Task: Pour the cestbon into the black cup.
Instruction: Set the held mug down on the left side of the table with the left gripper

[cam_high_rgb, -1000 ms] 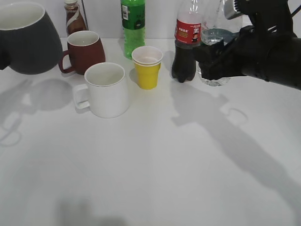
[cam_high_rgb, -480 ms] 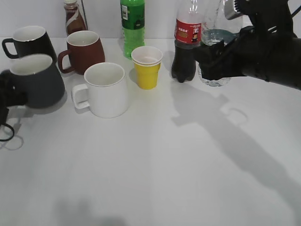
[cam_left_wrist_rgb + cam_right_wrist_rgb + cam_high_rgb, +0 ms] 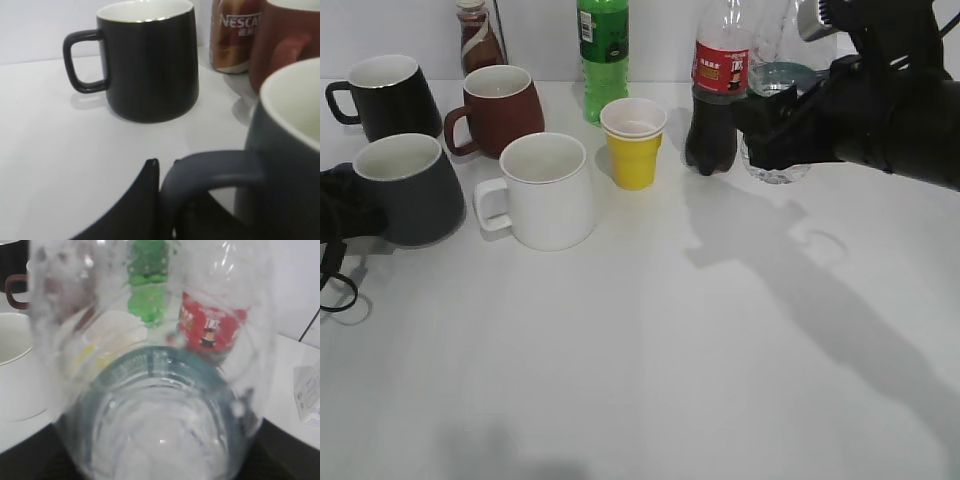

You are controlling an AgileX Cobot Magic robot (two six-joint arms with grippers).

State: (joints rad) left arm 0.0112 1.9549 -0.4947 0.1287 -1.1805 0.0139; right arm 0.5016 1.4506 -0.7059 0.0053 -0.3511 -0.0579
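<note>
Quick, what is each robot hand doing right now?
Left gripper: closed on the charcoal-black mug handle.
Right gripper: closed around the clear plastic water bottle.

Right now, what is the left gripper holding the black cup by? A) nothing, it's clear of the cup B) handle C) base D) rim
B: in the left wrist view the left gripper has its fingers closed around the loop handle of the black cup, which sits on the table.

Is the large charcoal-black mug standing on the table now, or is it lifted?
Standing. The large charcoal-black mug rests upright on the white table, rim up, left gripper at its handle.
</note>
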